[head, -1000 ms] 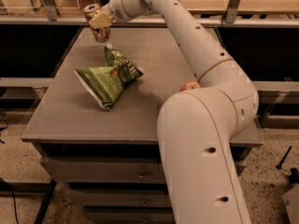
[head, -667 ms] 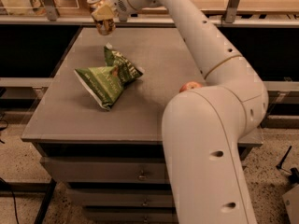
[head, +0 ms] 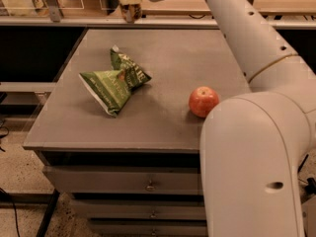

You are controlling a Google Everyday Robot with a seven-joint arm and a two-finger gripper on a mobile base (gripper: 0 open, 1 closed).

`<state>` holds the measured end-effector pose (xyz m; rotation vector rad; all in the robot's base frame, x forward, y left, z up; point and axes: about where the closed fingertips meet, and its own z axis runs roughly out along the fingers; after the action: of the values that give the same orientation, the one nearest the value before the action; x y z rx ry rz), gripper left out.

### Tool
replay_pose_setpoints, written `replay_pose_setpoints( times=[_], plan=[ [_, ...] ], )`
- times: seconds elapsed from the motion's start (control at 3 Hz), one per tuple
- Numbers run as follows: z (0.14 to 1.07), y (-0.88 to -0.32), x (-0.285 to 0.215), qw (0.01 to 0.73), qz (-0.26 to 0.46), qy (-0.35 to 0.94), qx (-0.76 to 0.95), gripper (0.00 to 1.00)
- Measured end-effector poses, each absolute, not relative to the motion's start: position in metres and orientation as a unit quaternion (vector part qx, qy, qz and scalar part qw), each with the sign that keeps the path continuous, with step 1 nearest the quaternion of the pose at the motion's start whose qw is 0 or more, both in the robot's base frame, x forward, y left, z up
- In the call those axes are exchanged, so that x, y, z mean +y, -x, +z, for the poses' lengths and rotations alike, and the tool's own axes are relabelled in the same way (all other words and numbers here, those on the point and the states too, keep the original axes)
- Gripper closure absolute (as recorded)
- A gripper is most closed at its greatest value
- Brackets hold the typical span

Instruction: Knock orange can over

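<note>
On the left half of the grey counter (head: 187, 58) a crumpled green chip bag (head: 113, 80) lies flat, well apart from the far edge and so out of the line of any sweep there. Further right, at the far edge, the claw (head: 130, 1) hangs well above the counter's rim. It is partly open and clamped on something. A small brownish shape between its fingers is probably the orange can (head: 132, 14), though this is uncertain, as is whether it is upright or tilts. Right of that, a red apple (head: 203, 101) rests near the middle of the counter, clear of the work. The white arm (head: 256, 48) reaches over the right side, probably so it can carry the can.
</note>
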<state>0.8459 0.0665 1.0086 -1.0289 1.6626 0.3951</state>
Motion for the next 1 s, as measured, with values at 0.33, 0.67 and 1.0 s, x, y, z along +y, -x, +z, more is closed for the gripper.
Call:
replay_pose_setpoints(
  times=[0.33, 0.67, 1.0],
  plan=[
    [1.023, -0.834, 0.031, 0.556, 0.151, 0.405, 0.710, 0.81],
    [1.014, -0.833, 0.035, 0.551, 0.152, 0.407, 0.712, 1.00],
    [1.012, -0.833, 0.036, 0.550, 0.154, 0.407, 0.713, 1.00]
  ],
)
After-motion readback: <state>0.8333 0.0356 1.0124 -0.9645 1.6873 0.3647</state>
